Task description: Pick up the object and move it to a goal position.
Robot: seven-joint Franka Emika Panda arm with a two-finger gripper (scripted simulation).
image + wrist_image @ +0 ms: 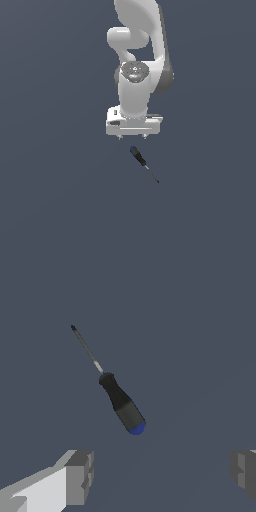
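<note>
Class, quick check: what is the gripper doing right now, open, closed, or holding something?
Gripper: open, fingers spread wide, holding nothing; the screwdriver lies apart from it.

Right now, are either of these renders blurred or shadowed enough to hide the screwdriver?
Exterior view: flat, even light, no cast shadows or glare; the screwdriver is small and coarse, its thin shaft faint. Wrist view: sharp, screwdriver fully visible; the fingers are cut by the frame edge.

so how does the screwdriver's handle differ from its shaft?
The black handle with the blue end cap is thick and rounded; the thin dark shaft is much narrower and ends in a point. The handle end lies nearer the open gripper; the shaft points away. Both lie along one diagonal line.
</note>
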